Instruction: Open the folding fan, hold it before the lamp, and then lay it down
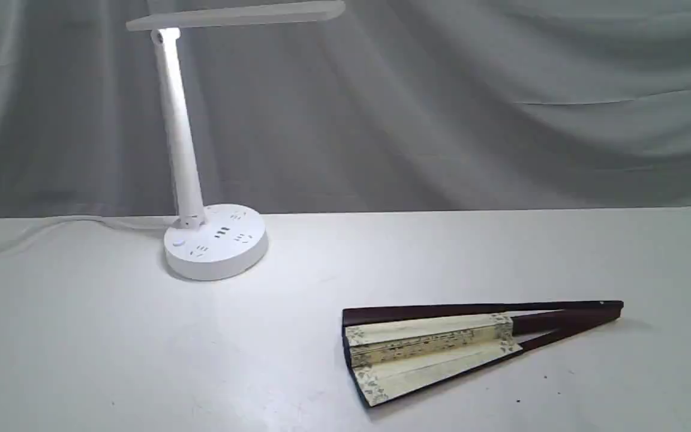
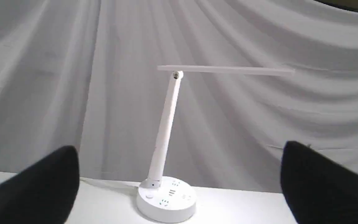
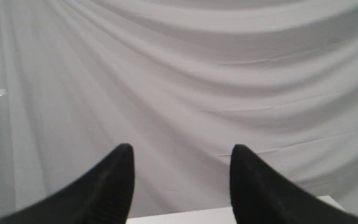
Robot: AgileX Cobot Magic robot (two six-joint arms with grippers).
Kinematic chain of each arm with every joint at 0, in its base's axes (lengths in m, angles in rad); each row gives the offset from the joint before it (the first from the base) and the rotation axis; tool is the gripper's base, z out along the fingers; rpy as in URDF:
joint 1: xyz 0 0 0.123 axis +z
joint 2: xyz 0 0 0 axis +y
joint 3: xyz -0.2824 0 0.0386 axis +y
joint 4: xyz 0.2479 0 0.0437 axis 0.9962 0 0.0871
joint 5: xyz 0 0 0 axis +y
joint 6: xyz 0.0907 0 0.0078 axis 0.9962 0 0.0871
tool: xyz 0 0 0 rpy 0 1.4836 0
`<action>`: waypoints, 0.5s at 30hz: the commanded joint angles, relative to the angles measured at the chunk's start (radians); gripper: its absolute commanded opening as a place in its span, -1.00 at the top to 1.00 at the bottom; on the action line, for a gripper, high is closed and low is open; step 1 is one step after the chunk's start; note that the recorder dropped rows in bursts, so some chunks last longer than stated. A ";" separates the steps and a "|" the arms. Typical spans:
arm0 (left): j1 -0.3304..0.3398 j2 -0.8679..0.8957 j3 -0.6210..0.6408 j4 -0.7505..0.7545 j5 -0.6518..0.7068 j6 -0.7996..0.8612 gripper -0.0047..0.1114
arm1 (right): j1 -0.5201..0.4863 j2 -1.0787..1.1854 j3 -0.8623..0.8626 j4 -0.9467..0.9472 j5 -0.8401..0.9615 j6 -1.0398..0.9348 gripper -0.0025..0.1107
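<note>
The folding fan [image 1: 441, 345] lies on the white table at the front right, only slightly spread, cream leaf to the left and dark ribs meeting at the right end. The lamp [image 1: 213, 240] stands lit at the back left, its flat light bar reaching rightward over the table. No arm shows in the exterior view. My left gripper [image 2: 180, 151] is open and empty, facing the lamp [image 2: 166, 140] from a distance. My right gripper [image 3: 182, 149] is open with nothing between its black fingers, facing the curtain. The fan is hidden from both wrist views.
A grey draped curtain [image 1: 441, 108] closes off the back. The lamp's white cable [image 1: 51, 227] runs off the left along the table's [image 1: 111, 348] rear edge.
</note>
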 commanded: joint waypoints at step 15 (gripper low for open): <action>-0.004 -0.002 -0.110 0.068 0.030 -0.015 -0.23 | -0.002 -0.004 -0.037 0.080 0.086 0.001 0.11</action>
